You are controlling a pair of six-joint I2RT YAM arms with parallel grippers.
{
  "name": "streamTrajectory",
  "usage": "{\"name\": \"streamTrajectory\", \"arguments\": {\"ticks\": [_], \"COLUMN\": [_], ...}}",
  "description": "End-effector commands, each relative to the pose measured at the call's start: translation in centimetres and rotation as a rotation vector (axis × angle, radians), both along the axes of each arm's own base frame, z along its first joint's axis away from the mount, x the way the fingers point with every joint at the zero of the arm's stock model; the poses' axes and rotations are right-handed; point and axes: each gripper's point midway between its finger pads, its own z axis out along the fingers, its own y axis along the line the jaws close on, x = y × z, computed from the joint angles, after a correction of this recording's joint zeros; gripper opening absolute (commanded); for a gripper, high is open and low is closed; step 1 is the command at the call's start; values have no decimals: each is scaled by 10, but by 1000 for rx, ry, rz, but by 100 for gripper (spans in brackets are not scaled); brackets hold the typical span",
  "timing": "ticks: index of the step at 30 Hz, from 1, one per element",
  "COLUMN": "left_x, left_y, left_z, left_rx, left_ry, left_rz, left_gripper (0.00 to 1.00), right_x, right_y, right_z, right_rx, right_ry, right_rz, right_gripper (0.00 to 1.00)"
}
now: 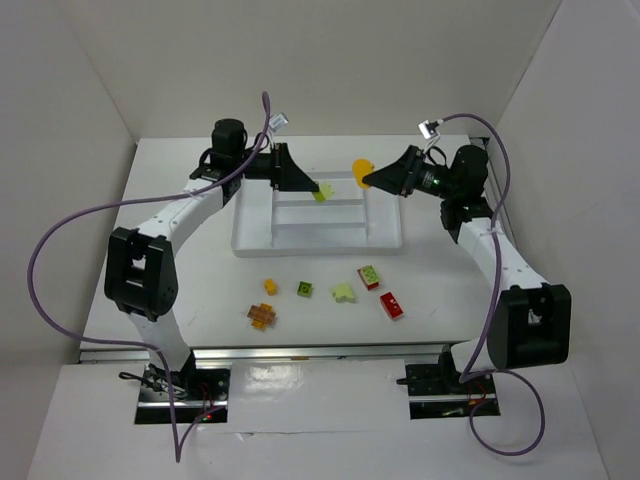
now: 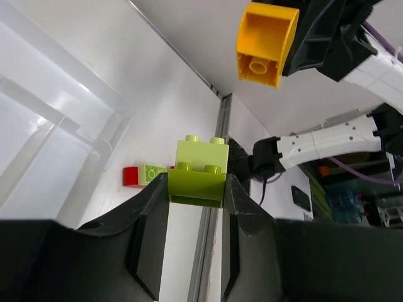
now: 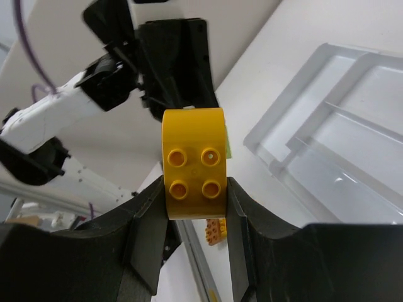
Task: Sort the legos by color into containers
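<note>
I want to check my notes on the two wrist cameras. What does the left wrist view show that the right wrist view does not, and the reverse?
Only the left wrist view: the pale green brick in full, clamped in the left pincer, and a red-and-green brick on the table. Only the right wrist view: an orange brick lying on the table. Both: the yellow brick held in the right pincer, and part of the white tray.
</note>
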Motion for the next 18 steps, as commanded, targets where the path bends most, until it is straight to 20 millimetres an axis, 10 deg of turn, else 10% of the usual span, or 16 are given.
{"name": "streamTrajectory", "arguments": {"ticks": [1,6,11,18], "left_x": [10,49,57,41], "left_y": [20,68,113,150], "left_z": [25,7,-4,2], "left_rx": [25,213,300,394], "left_ry": [-110,30,127,68], "left_rz": [92,421,706,927], "left_gripper": [0,0,0,0], "right_x": [20,80,109,148], "right_y": [-13,-46,-42,27], "right_z": [12,-45,-104,-149], "right_rx": [-61,-431,-648,-734], "right_ry": [-35,126,214,202], "right_rz": [-137,-633,-716,-570], "right_gripper": [14,14,14,16]}}
